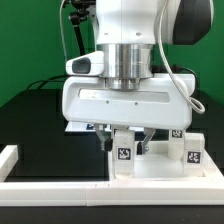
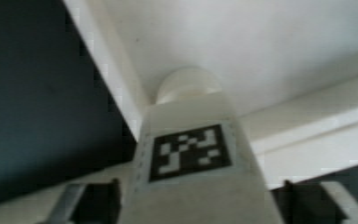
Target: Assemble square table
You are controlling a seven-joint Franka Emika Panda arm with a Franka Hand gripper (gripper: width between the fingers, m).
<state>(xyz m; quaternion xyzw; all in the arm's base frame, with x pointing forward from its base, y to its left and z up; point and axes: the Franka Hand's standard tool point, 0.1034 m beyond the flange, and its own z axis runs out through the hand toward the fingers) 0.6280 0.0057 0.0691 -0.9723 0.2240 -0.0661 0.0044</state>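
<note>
Two views disagree in detail: my wrist view shows claw (image 2: 190,200) fingers flanking, not visibly touching, the small white tagged leg block (image 2: 194,150), while outside two more blocks (image 1: 186,150) appear.

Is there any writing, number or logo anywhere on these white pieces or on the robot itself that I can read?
No readable words, numbers or brand names.
Leg block under the gripper: black-and-white square tag pattern, not text.
Two leg blocks at the exterior view's right: same kind of tags, too small to make out.
Robot arm housing: plain white, no label visible.
</note>
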